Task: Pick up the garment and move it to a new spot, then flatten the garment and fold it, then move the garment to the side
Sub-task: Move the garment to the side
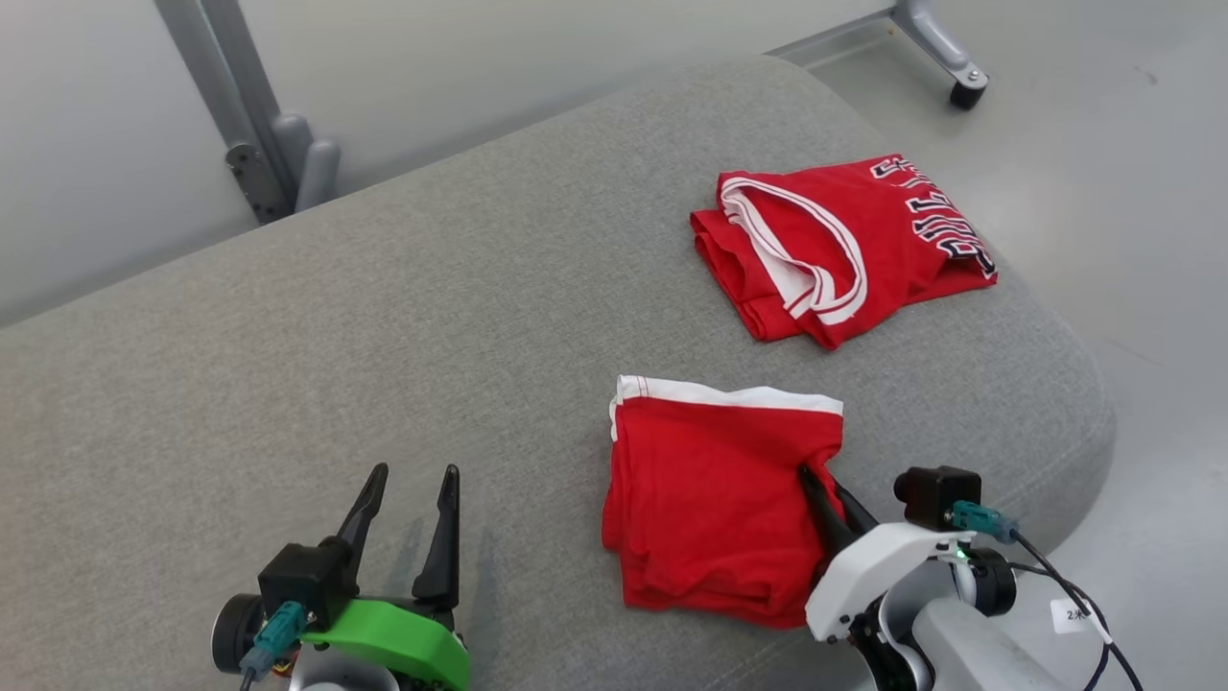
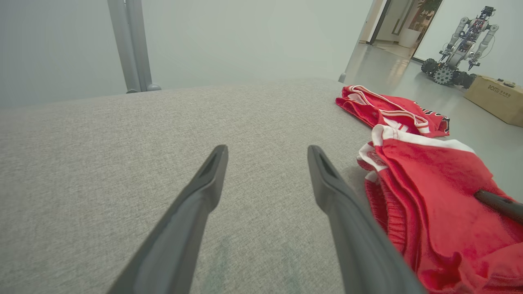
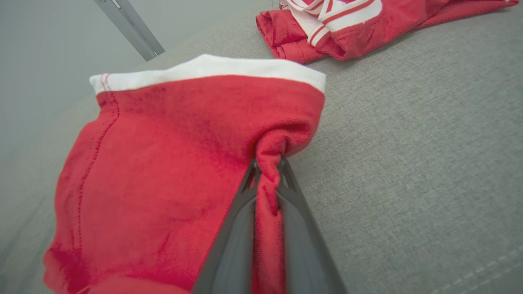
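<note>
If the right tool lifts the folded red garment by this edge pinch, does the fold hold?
Probably not: the folded red garment is soft cloth, bunched into a ridge where the right tool pinches it. Its stacked layers look loose, so they would likely droop open. Dragged instead, it may wrinkle on the textured grey cushion.

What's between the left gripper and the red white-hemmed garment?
Bare grey cushion, as the head view shows: the left gripper stands apart from the red white-hemmed garment.
</note>
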